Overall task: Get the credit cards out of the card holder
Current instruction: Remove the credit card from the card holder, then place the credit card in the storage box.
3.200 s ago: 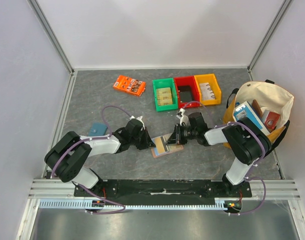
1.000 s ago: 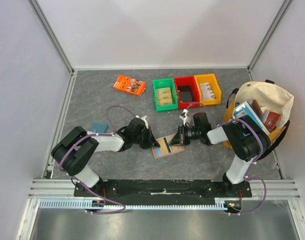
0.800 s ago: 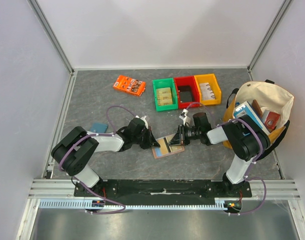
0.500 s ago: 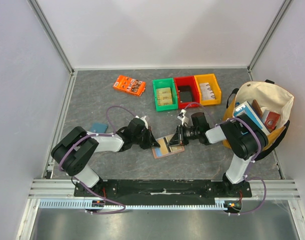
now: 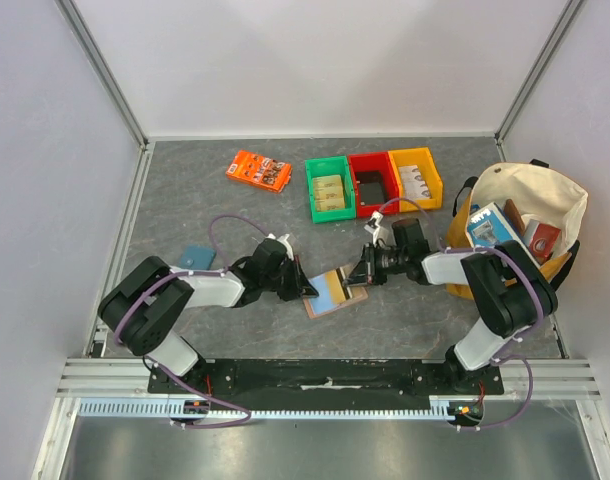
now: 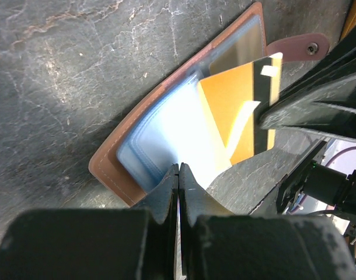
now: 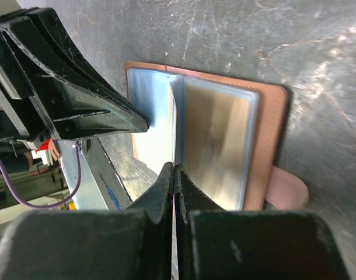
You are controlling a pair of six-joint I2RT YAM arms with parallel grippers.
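Observation:
The tan leather card holder lies open on the table between my grippers, its light blue lining up and its snap tab to the right. My left gripper is shut, and its tip presses on the blue lining near the holder's left edge. My right gripper is shut on an orange credit card with a dark stripe, partly drawn out of a sleeve. In the right wrist view the card shows edge-on between the closed tips, above the holder.
A teal pouch lies just behind my left arm. An orange packet and green, red and yellow bins stand at the back. A cream tote bag with items stands at the right.
My right gripper has pulled back to the right and a little away, drawing the card further out of the holder. The left gripper has stayed on the lining.

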